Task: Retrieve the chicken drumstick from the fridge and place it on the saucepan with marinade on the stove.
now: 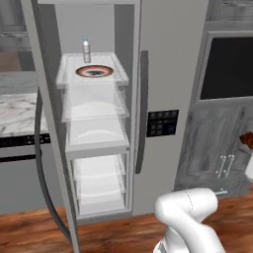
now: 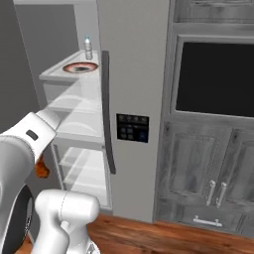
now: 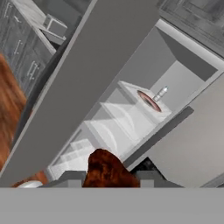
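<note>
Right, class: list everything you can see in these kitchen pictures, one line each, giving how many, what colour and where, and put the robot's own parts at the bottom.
Tall grey two-door fridge: one, grey, left door open, right door shut.
Long dark vertical door handle: one, dark, on the shut door.
Small black dispenser panel: one, black, on the shut door.
Round red-rimmed plate: one, red and white, top fridge shelf.
Small clear bottle: one, clear, behind the plate.
Dark wall oven: one, black window, right of the fridge.
Grey cabinet doors: two, grey, below the oven.
Wooden floor: one, brown.
Golden-brown lumpy chicken drumstick: one, orange-brown, between the tool's fingers.
Tool: one, dark fingers, shut on the drumstick.
</note>
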